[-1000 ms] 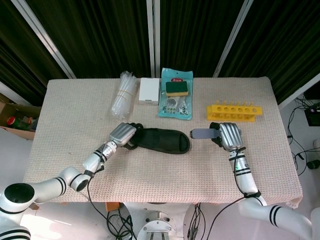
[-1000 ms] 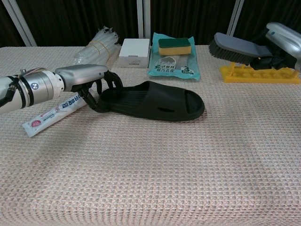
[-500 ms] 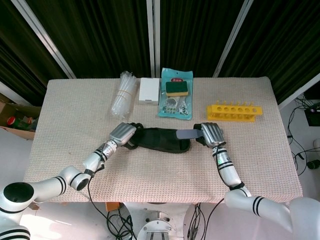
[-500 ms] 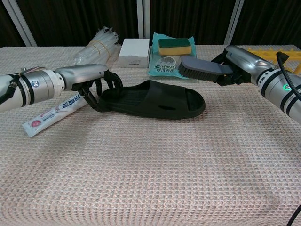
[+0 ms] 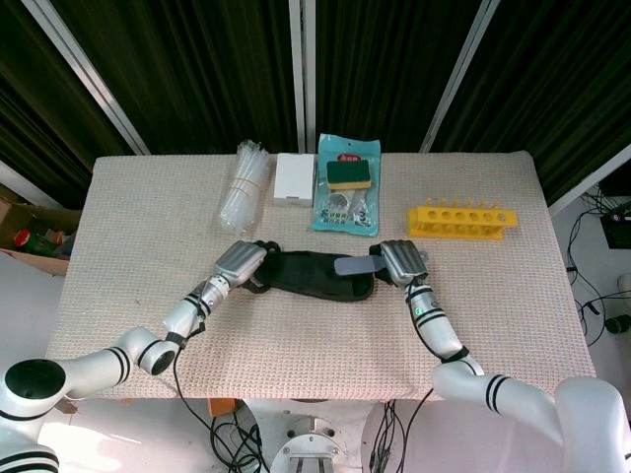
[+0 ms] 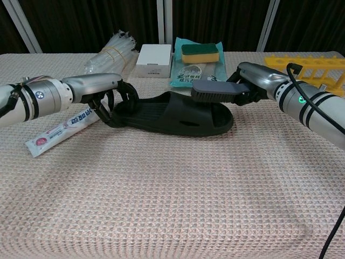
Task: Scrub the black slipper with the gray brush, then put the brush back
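black slipper (image 6: 172, 114) lay mid-table on the woven cloth (image 6: 172, 205), heel end grasped by the left hand (image 6: 102, 89). right hand (image 6: 253, 78) clasped the gray brush (image 6: 213, 90), its head over the toe strap. behind: sponge (image 6: 200, 53), white box (image 6: 153, 60).

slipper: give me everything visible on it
The slipper is a plain black open-toe slide, looks like matte rubber or foam, with a broad strap over the toe end. It lies sole-down on the woven table cover, heel toward the robot's left, toe toward its right. The left hand grips the heel end. The right hand holds the gray brush over the strap; whether the bristles touch cannot be told.
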You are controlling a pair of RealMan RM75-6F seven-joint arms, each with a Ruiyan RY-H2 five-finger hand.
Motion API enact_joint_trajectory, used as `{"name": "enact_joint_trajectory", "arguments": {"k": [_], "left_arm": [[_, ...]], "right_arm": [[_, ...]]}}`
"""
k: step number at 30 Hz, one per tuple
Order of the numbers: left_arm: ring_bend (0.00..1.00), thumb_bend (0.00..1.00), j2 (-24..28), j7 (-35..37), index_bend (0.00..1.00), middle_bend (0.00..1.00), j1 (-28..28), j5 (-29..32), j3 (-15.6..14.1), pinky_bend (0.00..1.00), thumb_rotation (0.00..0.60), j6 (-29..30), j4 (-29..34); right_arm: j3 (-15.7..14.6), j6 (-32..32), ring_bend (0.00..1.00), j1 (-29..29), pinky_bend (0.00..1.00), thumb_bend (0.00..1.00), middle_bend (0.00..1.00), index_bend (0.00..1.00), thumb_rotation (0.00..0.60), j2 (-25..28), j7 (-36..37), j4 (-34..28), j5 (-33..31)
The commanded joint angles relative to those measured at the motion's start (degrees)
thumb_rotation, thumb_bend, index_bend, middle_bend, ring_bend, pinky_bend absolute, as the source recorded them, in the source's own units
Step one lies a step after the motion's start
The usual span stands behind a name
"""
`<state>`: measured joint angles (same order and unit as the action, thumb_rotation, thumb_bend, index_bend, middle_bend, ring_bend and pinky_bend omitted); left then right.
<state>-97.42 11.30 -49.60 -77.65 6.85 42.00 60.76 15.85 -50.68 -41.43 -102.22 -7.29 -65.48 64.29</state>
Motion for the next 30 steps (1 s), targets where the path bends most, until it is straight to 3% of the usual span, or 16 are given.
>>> {"name": "enact_joint_trajectory", "arguments": {"k": [1, 17, 30], "left_arm": [[0.35, 0.49, 0.0, 0.24, 0.47, 0.46, -0.09, 0.17, 0.09, 0.45, 0.6, -0.25, 0.0], [0.36, 0.5, 0.67, 6.73, 0.48, 0.47, 0.2, 1.86, 0.81, 0.46, 0.6, -3.45, -1.04], [0.37, 0.51, 1.68, 12.17, 0.49, 0.48, -0.13, 1.2, 0.47, 0.47, 0.6, -6.26, -0.98]], "right_arm": [[-0.07, 0.46, 1.0, -0.46, 1.0, 1.0, 1.0, 1.0, 0.6, -0.4, -0.5, 0.42, -0.45], [1.06, 4.0, 1.0, -4.28, 1.0, 1.0, 1.0, 1.0, 0.6, -2.26, -0.39, 2.97, -1.86], [-0.78, 5.23, 1.0, -2.09, 1.0, 1.0, 1.0, 1.0, 0.6, 1.82, 0.33, 2.41, -3.34]]}}
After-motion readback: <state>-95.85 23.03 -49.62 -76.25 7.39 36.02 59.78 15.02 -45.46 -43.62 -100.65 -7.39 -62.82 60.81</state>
